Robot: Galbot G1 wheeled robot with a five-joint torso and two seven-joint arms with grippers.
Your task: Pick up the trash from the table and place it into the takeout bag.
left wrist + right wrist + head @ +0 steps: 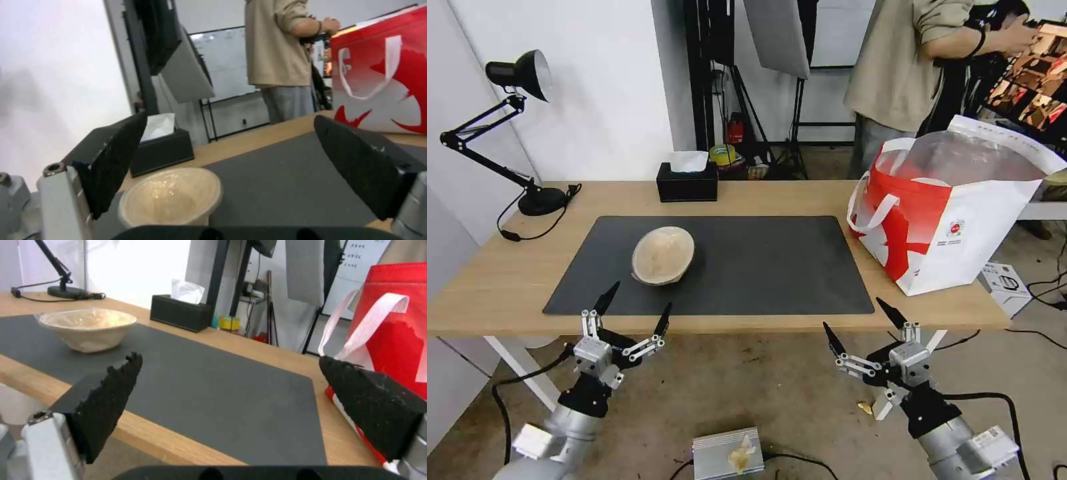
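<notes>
Long light-wood rectangular table (800, 197) with white legs, stretching across beyond both sets of fingertips, near edge just past them. Large dark grey mat (747, 267) lying flat on the tabletop, ahead of both grippers.

Large red-and-white boxy takeout bag (954, 227) with white loop handles and silver foil lining, standing upright and open-mouthed on the table's right end, just off the mat's right edge; beyond and slightly to the outer side of the right gripper's fingertips, small round logo facing the near side. In the right wrist view, bag (391, 326) close behind the outer finger.

Black desk lamp (507, 127) with jointed arm, on the far left corner of the table, well beyond the left fingers. Black tissue box (687, 181) with white tissue poking up, at the table's far edge, past the bowl.

Shallow beige bowl (663, 255), sitting on the left half of the mat, tilted a little, straight ahead of the left gripper's fingertips and apart from them; well off to the inner side of the right fingers. In the left wrist view, bowl (171, 196) between the two black pads and beyond them, untouched.

Left gripper (632, 308), raised just before the table's near edge, fingers spread wide, holding nothing. Right gripper (860, 323), likewise raised before the near edge, fingers spread wide and empty.
</notes>
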